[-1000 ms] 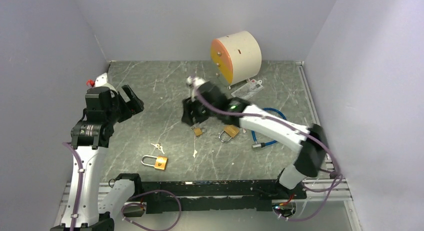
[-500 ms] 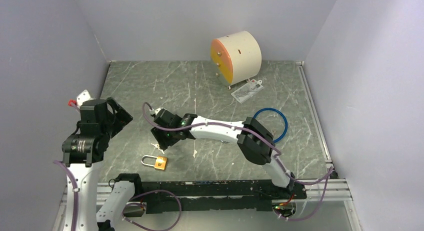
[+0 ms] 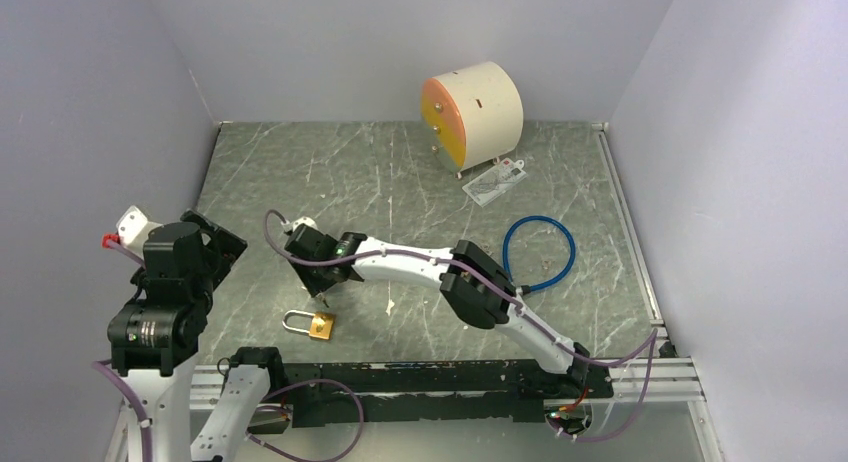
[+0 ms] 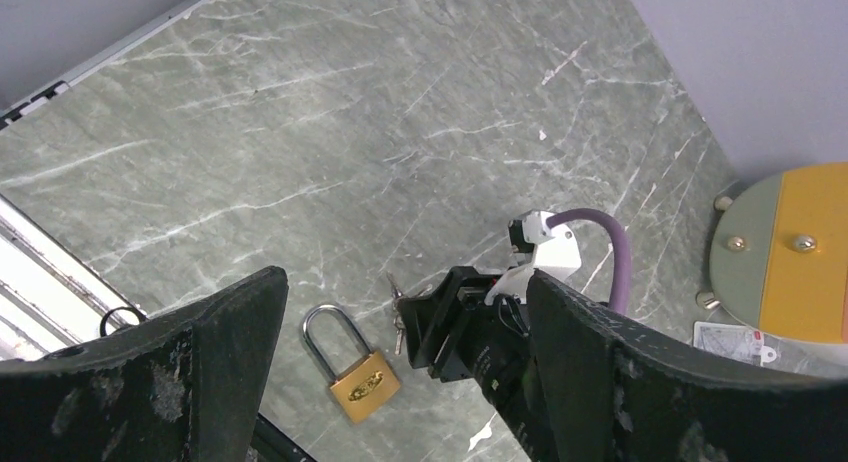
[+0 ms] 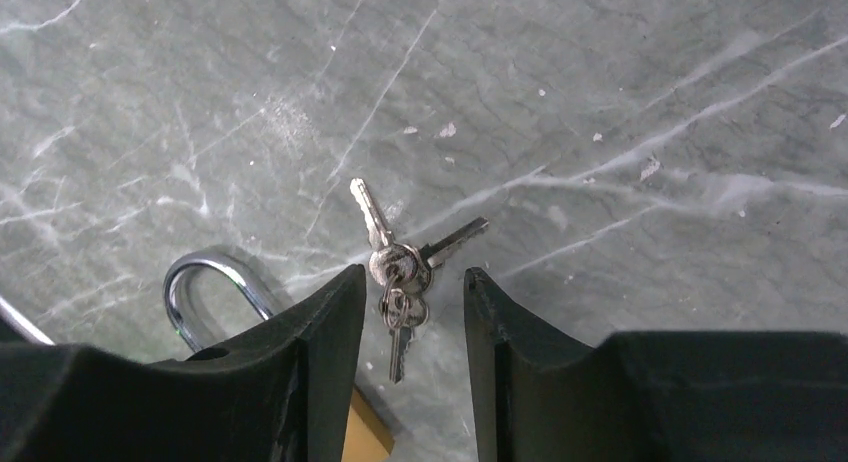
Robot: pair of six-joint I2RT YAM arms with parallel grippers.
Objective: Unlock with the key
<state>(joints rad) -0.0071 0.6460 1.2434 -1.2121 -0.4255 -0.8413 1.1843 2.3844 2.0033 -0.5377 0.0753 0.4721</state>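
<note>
The bunch of keys [image 5: 398, 272] lies flat on the grey marbled table [image 5: 620, 102], in the gap between the two fingers [image 5: 300, 382] of the right pincer [image 5: 408, 282]. We see that pincer set to a narrow gap, one finger on either side of the key ring. It grips nothing, and we cannot tell whether either finger touches the metal.

Just beside this pincer, on the side toward the arm bases, the brass padlock [image 4: 357, 370] lies flat. Its steel shackle curves up close to the pincer's finger in the wrist view.

Well apart from the right pincer, off to its left in the overhead view, the left pincer [image 4: 405, 282] hangs above the table. Its fingers are spread wide and hold nothing. Its camera frames the padlock and the right pincer between them.

Far beyond the right pincer, toward the back wall, we see a cream drum [image 3: 480, 107] with an orange face. A white card [image 3: 494, 182] lies just in front of it. A blue cable loop [image 3: 540, 252] rests on the table well to the right of the pincer, beside the right arm's elbow.
</note>
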